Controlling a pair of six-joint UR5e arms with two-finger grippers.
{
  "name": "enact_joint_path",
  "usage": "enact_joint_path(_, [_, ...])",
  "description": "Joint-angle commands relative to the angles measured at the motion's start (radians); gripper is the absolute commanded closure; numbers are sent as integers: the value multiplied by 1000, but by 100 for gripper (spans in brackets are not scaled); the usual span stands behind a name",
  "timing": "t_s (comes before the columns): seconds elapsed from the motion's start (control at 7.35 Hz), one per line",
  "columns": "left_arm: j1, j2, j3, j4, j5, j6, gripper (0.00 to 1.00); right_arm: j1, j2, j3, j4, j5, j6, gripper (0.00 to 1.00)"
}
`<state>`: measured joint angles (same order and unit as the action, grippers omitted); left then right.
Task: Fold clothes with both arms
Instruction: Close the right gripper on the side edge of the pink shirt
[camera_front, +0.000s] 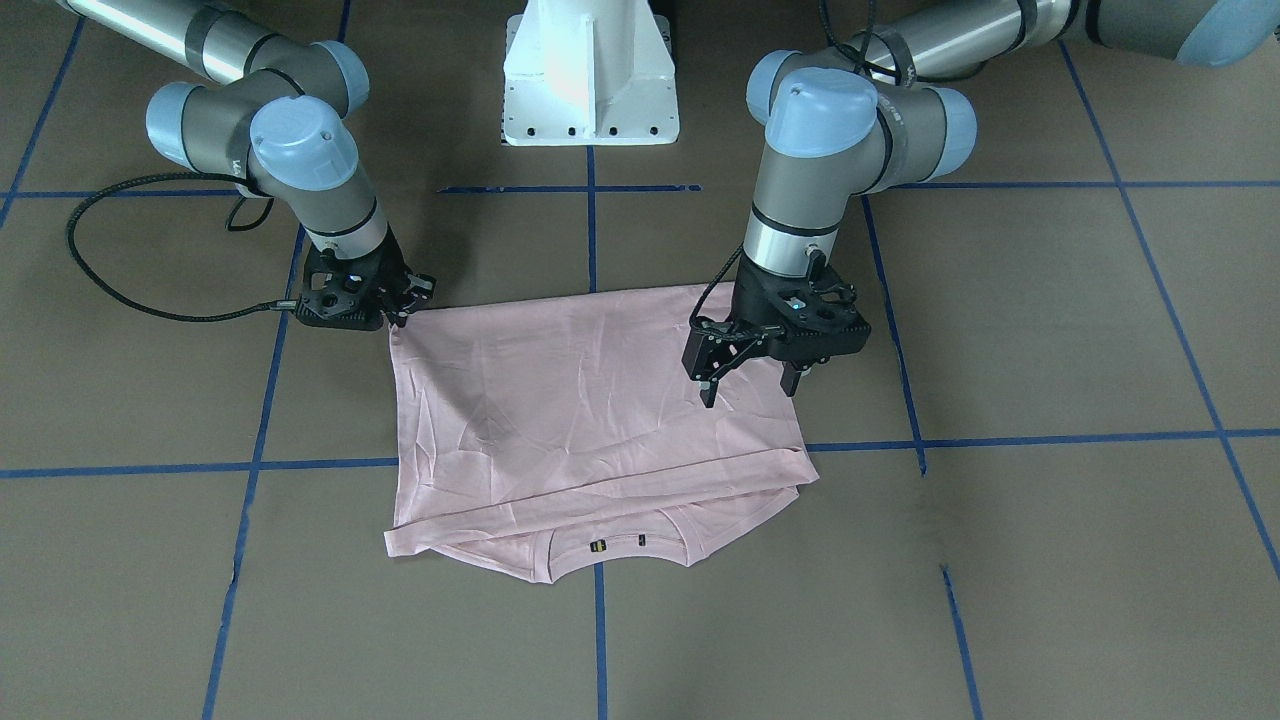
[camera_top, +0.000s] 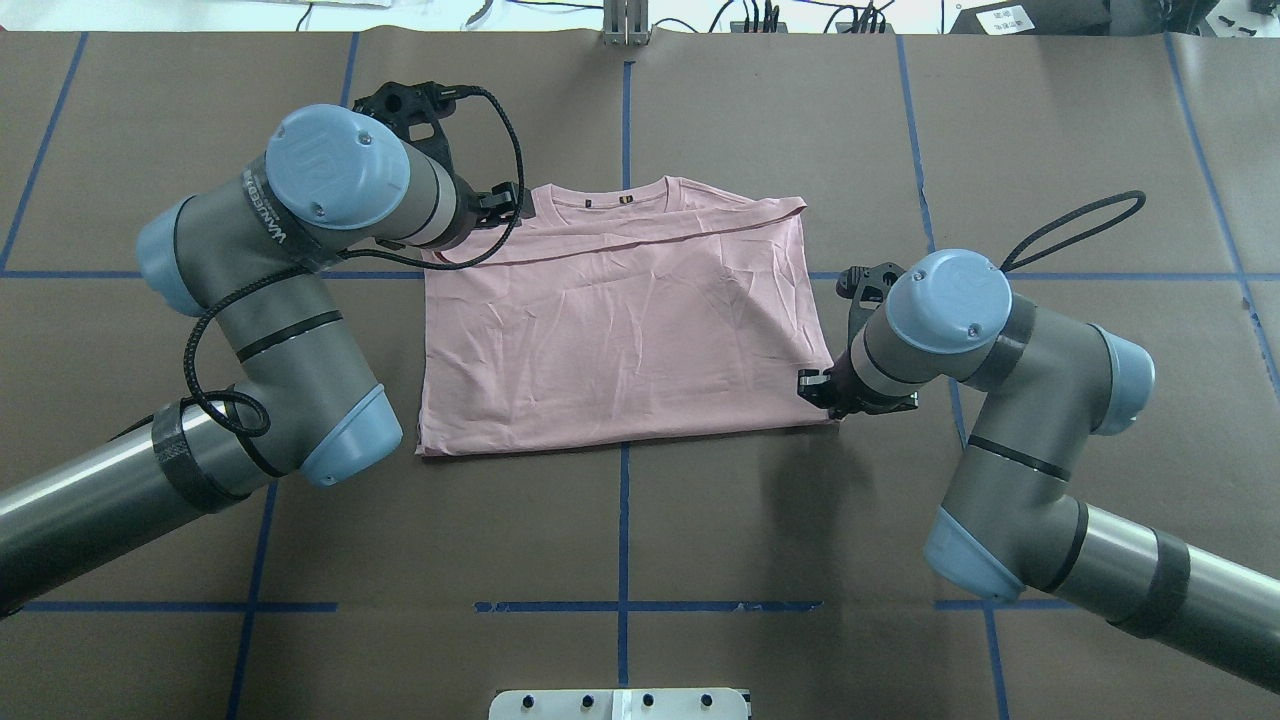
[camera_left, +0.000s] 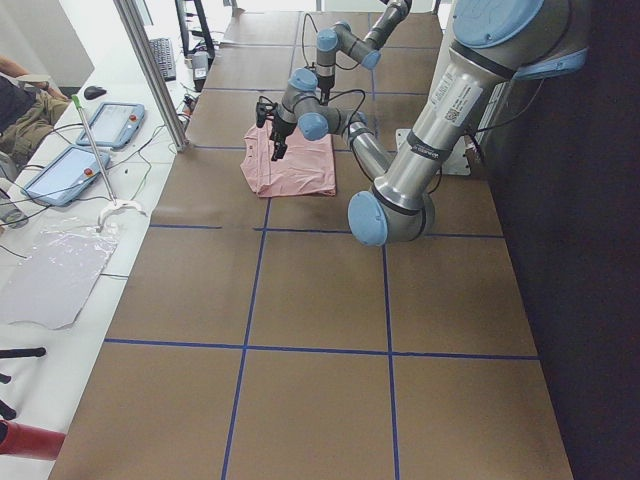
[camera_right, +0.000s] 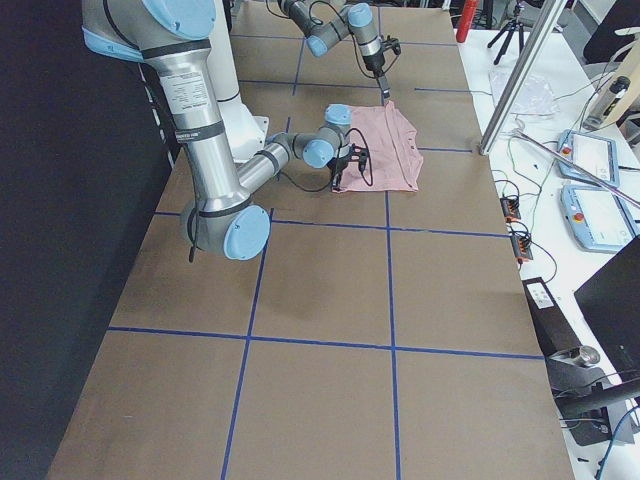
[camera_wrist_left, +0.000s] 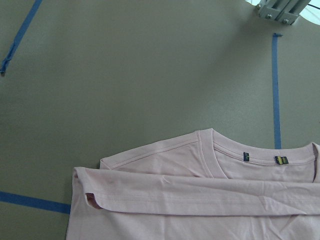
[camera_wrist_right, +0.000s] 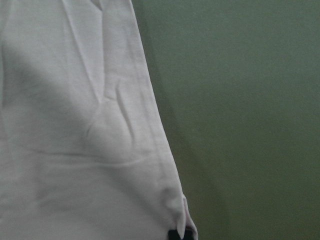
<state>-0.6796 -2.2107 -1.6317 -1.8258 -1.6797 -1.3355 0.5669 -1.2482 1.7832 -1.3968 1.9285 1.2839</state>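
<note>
Pink T-shirt (camera_front: 600, 400), one corner at right end effector (camera_front: 408, 303)

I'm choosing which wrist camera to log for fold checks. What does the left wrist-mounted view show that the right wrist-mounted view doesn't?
Only the left wrist-mounted view shows the T-shirt's ribbed collar with two small labels, a folded layer lying across just below it, and blue tape lines. Only the right wrist-mounted view shows a close-up of one shirt corner, with the right gripper's fingers just visible as a dark tip at the bottom edge. Both show the shirt lying on the bare table.
</note>
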Motion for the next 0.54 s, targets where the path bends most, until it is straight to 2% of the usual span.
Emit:
enact_joint_path(0.0, [0,-1,-4,2,0,1,0,-47,-147,164,1,10,0,100])
enact_joint_path(0.27, [0,-1,-5,3,0,1,0,-167,-297,331,1,42,9,100])
enact_joint_path(0.41, [0,-4,-5,5,-2,1,0,-217,-359,384,1,128,12,100])
